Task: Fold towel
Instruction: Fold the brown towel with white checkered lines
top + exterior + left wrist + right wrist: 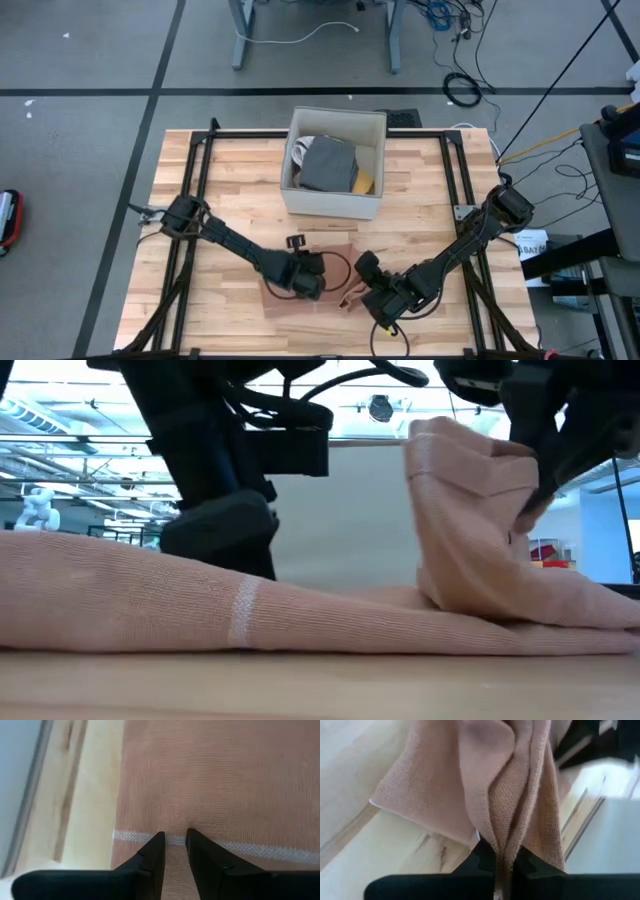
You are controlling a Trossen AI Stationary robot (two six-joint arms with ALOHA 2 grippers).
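Observation:
A pinkish-brown towel (296,300) with a white stripe (240,849) lies near the table's front edge, between my two grippers. My left gripper (174,836) points steeply down onto its flat left part, fingers a narrow gap apart at the stripe. My right gripper (502,856) is shut on the towel's right part, which stands up in a bunched peak (470,510) above the flat rest (150,600). My left gripper sets both fingertips (155,842) on the flat towel at its white stripe, coming from above and slanting. The cloth runs flat through the gap; whether any of it is nipped I cannot tell. My right gripper pinches a gathered fold of the towel (504,837) between its two fingers, several layers together. The fingers slant down from the table's right. The held part is raised off the table and creased, while the towel's lower part stays on the wood.
A white open box (335,160) holding grey and yellow things stands at the table's far middle. A black frame (200,170) runs along the table's sides. Bare wood (430,200) lies to the right and left of the towel.

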